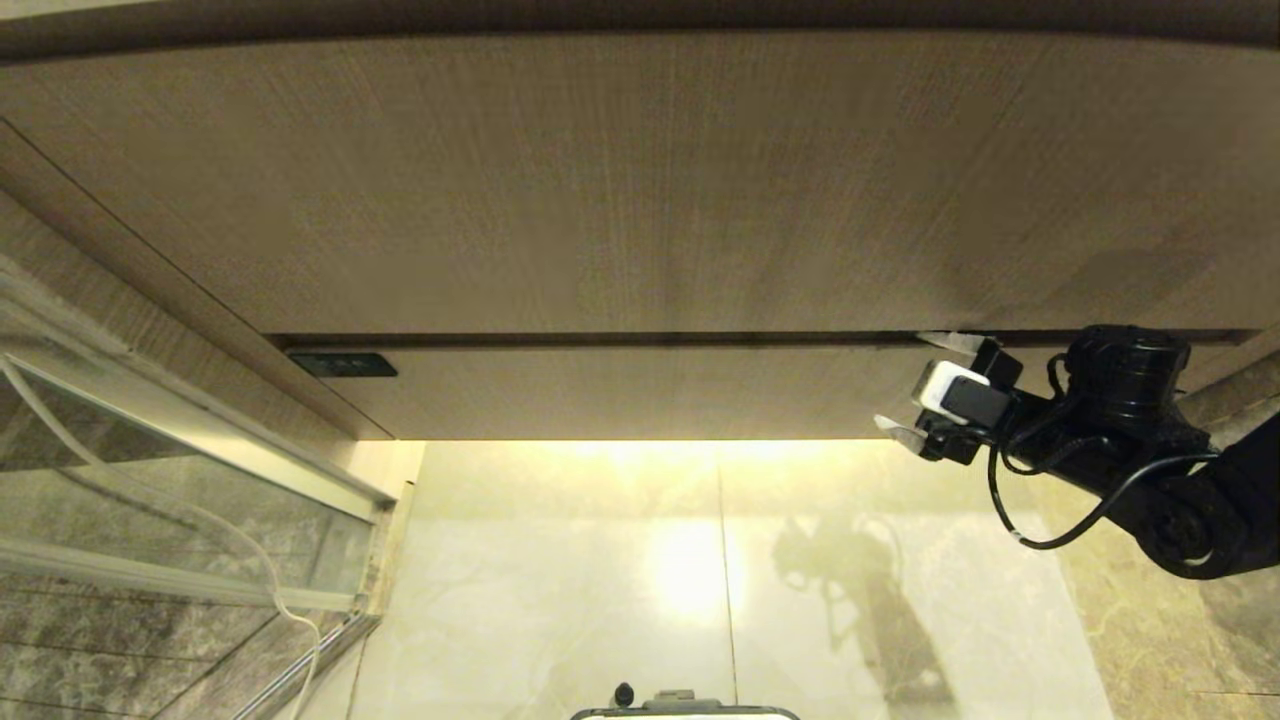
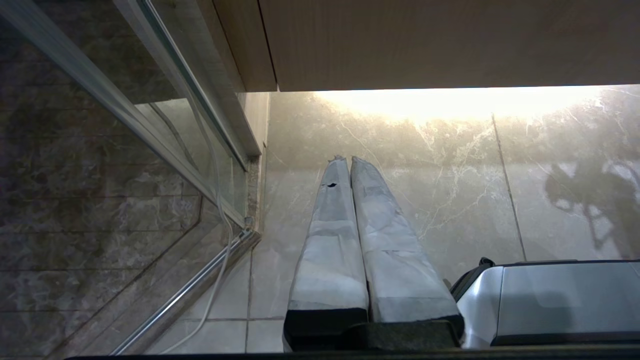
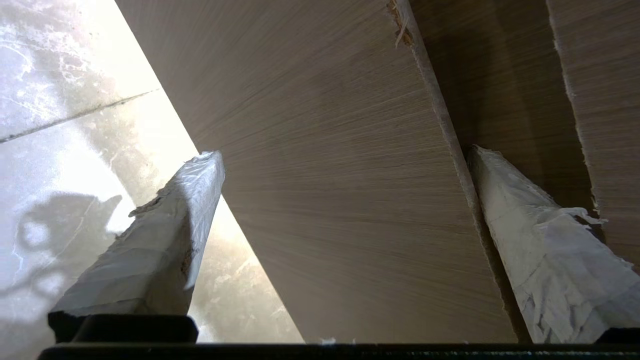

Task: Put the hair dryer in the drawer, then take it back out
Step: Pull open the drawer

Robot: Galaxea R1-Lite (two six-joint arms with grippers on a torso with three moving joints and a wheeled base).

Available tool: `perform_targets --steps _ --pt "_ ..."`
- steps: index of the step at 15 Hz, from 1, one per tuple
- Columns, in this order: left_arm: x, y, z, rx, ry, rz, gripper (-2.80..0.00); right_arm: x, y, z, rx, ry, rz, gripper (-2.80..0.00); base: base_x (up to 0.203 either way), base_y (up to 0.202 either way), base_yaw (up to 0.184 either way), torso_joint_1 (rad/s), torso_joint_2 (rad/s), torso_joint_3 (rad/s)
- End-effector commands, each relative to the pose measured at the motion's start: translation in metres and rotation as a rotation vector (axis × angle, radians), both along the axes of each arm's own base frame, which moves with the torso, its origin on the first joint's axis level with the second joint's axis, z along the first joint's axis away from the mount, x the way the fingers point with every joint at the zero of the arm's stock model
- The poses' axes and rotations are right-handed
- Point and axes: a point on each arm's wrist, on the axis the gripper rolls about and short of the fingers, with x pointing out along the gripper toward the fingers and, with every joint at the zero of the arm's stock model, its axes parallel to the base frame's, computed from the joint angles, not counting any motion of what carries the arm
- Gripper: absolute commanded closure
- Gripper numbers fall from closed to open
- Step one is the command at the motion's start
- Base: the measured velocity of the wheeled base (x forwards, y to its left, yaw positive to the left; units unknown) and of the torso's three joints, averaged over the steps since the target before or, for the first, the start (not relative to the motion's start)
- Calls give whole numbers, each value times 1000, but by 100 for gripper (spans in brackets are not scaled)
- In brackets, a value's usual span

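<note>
We see the right gripper at the right end of the drawer, its fingers spread wide: one finger reaches into the dark gap above the closed drawer front, the other hangs below its lower edge. Above stands the taller wood-grain panel. The left gripper is closed, empty, over the marble floor. We cannot find the hair dryer in any view.

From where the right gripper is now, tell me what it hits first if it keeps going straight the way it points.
The drawer front. The right gripper is open and aimed at that low wood-grain panel near its right end, one finger at the gap along its upper edge, the other by its lower edge. How near it is can't be judged.
</note>
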Motion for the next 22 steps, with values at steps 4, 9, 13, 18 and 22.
perform_targets --steps 4,9,13,18,22 --pt "0 0 0 0 0 0 0 -12 -9 -11 71 239 -153 -280 0 0 0 0 0 0" --pt "0 0 0 0 -1 0 0 -16 -10 -12 72 272 -184 -280 0 0 0 0 0 0" --pt "0 0 0 0 -1 0 0 -23 -14 -17 130 393 -228 -280 0 0 0 0 0 0" --pt "0 0 0 0 0 0 0 -42 -23 -20 309 606 -361 -280 0 0 0 0 0 0" --pt "0 0 0 0 0 0 0 -90 -28 -30 399 884 -504 -280 0 0 0 0 0 0"
